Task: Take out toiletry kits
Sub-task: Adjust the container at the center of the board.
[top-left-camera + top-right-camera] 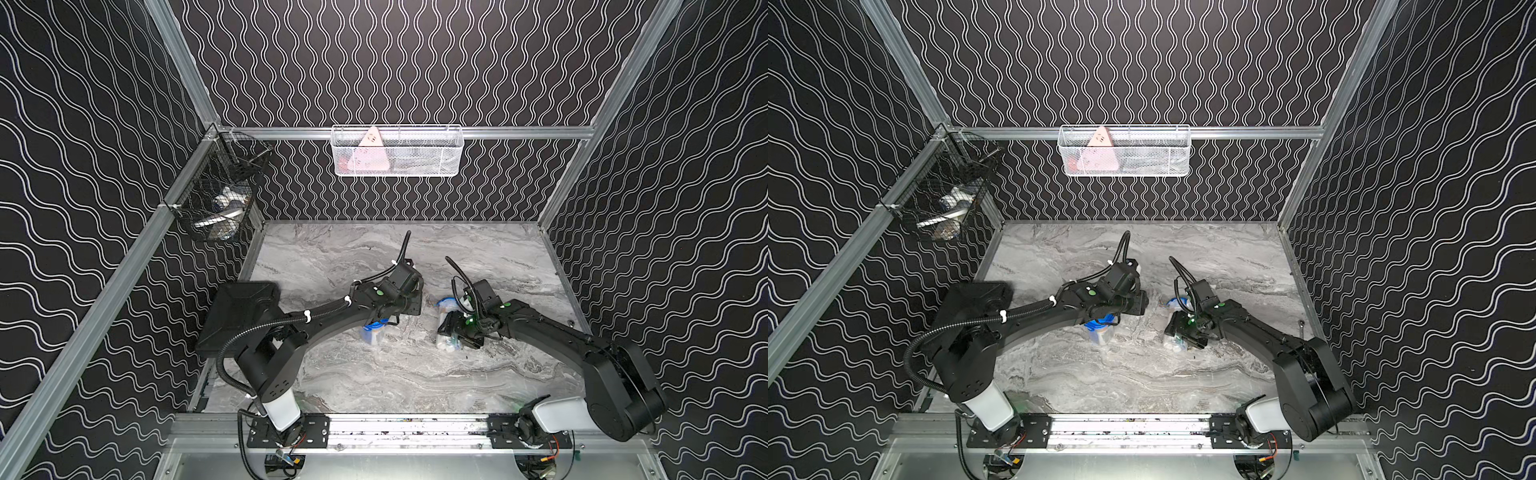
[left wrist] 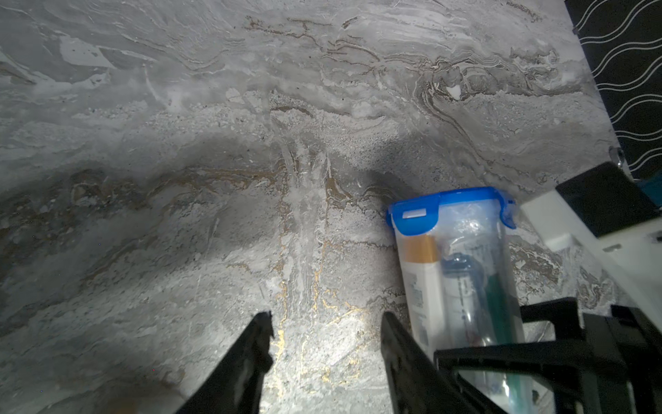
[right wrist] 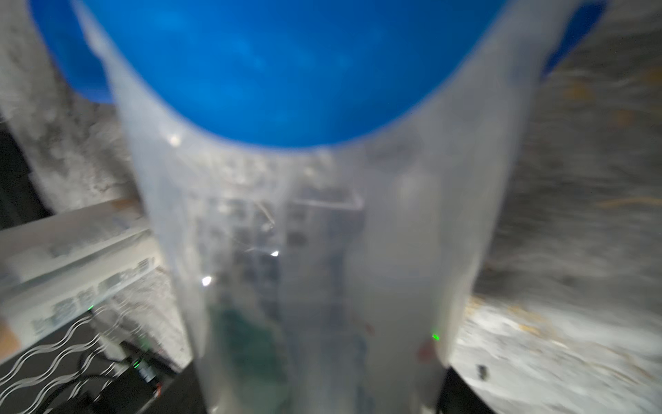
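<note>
One toiletry kit (image 1: 372, 332), a clear cup with a blue lid, stands on the marble under my left forearm, also in a top view (image 1: 1100, 330). The other kit (image 1: 443, 318) lies tilted, its lid toward the back wall, with my right gripper (image 1: 455, 328) part open around its body. It fills the blurred right wrist view (image 3: 322, 215), between the jaws of the right gripper (image 3: 322, 387). My left gripper (image 2: 326, 315) is open over bare marble with nothing between its fingers. That tilted kit (image 2: 455, 272) lies just beside it.
A black hard case (image 1: 239, 320) sits at the table's left edge. A black wire basket (image 1: 216, 199) hangs in the back left corner. A white mesh basket (image 1: 397, 151) hangs on the back rail. The right wall (image 2: 627, 71) is close.
</note>
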You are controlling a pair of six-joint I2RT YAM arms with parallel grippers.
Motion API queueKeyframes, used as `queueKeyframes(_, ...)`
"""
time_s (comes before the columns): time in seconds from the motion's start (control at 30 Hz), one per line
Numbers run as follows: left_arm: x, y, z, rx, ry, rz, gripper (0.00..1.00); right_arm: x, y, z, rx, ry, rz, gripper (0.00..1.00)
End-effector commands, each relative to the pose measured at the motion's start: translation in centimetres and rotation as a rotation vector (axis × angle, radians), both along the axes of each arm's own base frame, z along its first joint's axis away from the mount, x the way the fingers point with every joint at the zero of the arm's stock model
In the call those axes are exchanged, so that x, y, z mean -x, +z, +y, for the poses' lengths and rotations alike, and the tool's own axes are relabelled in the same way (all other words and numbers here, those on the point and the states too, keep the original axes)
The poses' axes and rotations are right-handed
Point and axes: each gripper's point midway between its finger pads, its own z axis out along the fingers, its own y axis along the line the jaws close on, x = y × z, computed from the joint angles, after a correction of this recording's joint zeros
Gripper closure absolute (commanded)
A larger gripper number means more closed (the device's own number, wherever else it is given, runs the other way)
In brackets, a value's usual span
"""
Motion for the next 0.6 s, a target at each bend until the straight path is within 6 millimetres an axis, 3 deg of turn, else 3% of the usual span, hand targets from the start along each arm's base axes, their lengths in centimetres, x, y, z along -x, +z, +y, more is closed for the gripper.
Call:
queueKeyframes(0.0,-0.2,0.4,-0.2,0.02,0.009,-0.003,0.46,0.7,0.4,-2.9,0.179,-0.033,-0.002,0.26)
queueKeyframes(0.1,-0.1,0.3,-0.1,0.013,0.009,0.0,0.46,1.4,1.0,-4.9,0.264,-0.062,-0.013,0.19)
queueKeyframes(0.23,0.0,0.0,0.1,0.008,0.012,0.004,0.46,1.8,1.7,-5.8,0.308,-0.049,-0.022,0.15)
queueKeyframes(0.57,-0.1,0.7,-2.0,0.054,-0.039,0.01,0.46,0.5,1.4,-0.9,0.044,0.038,-0.142,0.09)
